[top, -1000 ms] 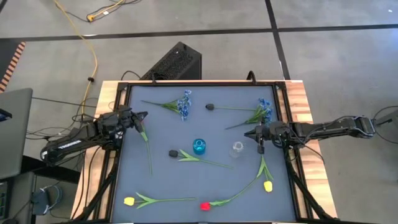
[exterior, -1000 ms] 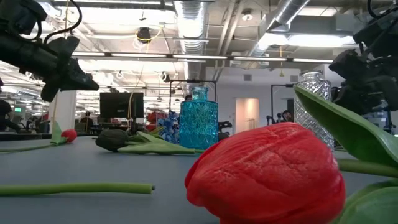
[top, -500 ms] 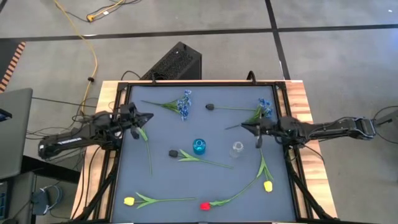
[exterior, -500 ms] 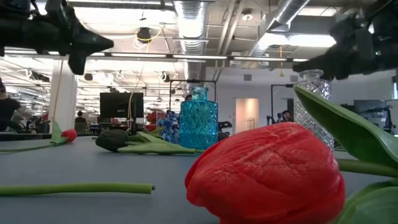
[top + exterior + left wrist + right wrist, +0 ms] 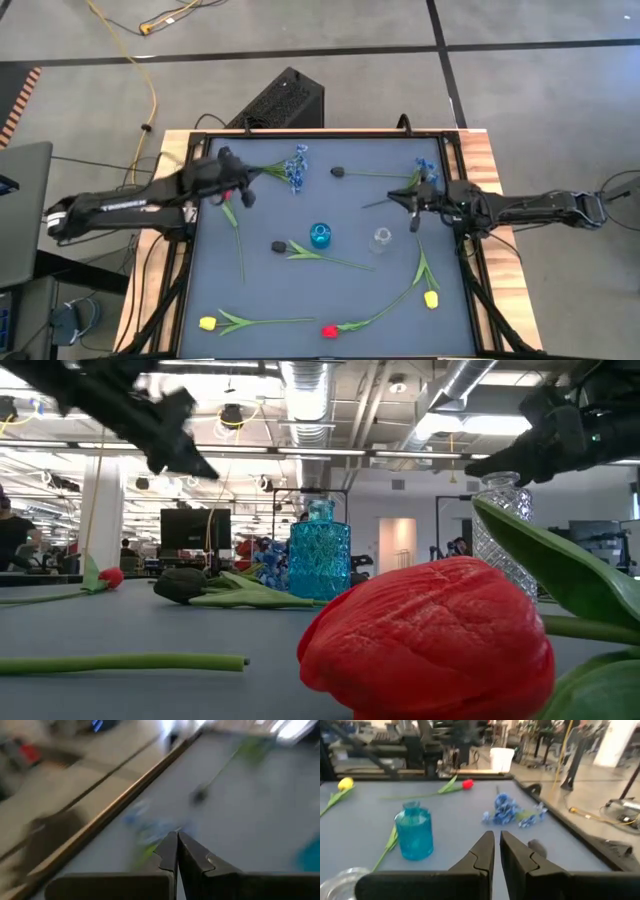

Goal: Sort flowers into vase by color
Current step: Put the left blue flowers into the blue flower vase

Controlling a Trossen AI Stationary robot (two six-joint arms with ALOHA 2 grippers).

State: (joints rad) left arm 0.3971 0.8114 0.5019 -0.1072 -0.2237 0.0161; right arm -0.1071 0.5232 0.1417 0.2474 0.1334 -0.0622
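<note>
The flowers lie scattered on the grey table. A blue blossom spray point(image 5: 295, 168) and a dark bud point(image 5: 338, 172) lie near the far edge, and a second blue spray point(image 5: 425, 178) lies far right. A red tulip point(image 5: 230, 200) lies at the left, a dark bud point(image 5: 278, 246) beside the blue vase point(image 5: 320, 236). Yellow tulips point(image 5: 207, 323) point(image 5: 431, 298) and a red tulip point(image 5: 329, 331) lie near the front. A clear vase point(image 5: 381, 239) stands right of the blue one. My left gripper point(image 5: 247, 196) hangs shut above the left red tulip. My right gripper point(image 5: 400, 204) hangs slightly open by the right blue spray, holding nothing.
A raised black frame point(image 5: 190, 230) rims the table on all sides. A black box point(image 5: 285, 100) stands on the floor behind the far edge. In the low view the front red tulip point(image 5: 430, 640) fills the foreground before both vases point(image 5: 320, 555).
My left gripper has risen and swung out over the table toward the far-left blue spray, rolling about its own axis, still shut. My right gripper has lifted a little and tipped up toward level. No flower has moved.
</note>
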